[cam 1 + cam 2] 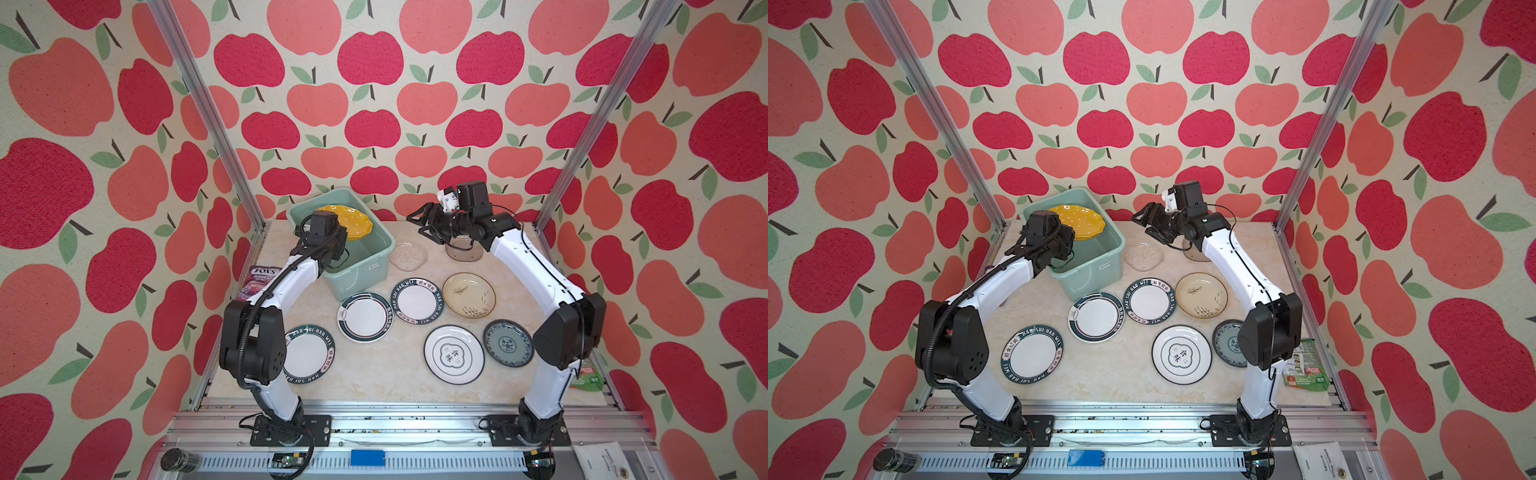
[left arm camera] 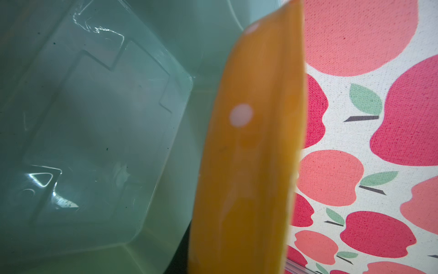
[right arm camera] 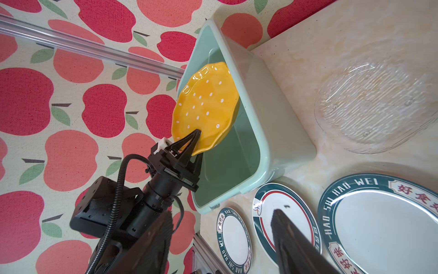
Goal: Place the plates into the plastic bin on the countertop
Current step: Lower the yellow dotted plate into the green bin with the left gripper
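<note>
Plate (image 3: 206, 104) tilted in L end effector (image 3: 199, 142).

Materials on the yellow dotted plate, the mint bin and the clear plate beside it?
Yellow dotted plate: looks like glazed ceramic, with glossy highlights on the scalloped rim.
Mint bin: moulded plastic, semi-gloss, with slightly translucent walls and a rolled rim.
Clear ribbed plate: glass or clear plastic. It is see-through with a ribbed texture; can't tell which.
</note>
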Available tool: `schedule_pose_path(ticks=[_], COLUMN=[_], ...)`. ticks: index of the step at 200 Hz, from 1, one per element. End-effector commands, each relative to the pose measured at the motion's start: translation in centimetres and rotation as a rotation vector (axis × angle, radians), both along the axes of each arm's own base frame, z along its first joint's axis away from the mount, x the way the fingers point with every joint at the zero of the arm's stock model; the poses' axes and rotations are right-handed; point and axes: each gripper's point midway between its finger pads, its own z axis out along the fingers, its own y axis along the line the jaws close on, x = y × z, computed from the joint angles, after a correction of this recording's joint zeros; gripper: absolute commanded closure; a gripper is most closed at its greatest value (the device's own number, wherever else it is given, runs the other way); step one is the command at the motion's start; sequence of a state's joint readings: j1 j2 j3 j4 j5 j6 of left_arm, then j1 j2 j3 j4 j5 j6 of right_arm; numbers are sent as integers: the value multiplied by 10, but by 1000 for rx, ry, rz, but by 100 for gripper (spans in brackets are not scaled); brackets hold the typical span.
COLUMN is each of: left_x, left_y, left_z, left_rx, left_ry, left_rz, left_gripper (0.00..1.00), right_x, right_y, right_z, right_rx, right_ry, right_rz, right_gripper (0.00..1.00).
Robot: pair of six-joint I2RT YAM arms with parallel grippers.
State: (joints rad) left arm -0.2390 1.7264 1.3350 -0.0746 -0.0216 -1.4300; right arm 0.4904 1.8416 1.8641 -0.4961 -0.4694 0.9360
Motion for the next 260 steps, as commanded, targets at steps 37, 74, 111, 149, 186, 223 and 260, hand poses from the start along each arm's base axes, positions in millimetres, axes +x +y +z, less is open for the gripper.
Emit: schedule_pose_path(ticks=[37, 74, 111, 149, 186, 223, 260], left_x=[20, 13, 6, -4, -11, -10, -8], left_y=[-4, 10, 28, 49, 71, 81, 85], left_z=[11, -4, 2, -6, 2, 12, 4], left_rx=[-102, -76, 17, 53, 112, 159, 166], left_ry=[-178, -133, -74, -11, 4, 15, 50], left_rz=[111, 125, 76, 44, 15, -26, -39], left_gripper=[100, 100, 100, 100, 100, 100, 100], right_x=[-9, -7, -4, 0, 3, 6, 6], right_y=[-17, -18, -18, -21, -23, -23, -24], right_z=[13, 11, 8, 5, 2, 0, 0], right_rx=[-19, -37, -35, -20, -10, -5, -4], right_ry=[-12, -6, 1, 5, 15, 20, 21], right_rz=[-17, -20, -30, -46, -57, -58, -59], right_gripper=[31, 31, 31, 31, 31, 31, 32])
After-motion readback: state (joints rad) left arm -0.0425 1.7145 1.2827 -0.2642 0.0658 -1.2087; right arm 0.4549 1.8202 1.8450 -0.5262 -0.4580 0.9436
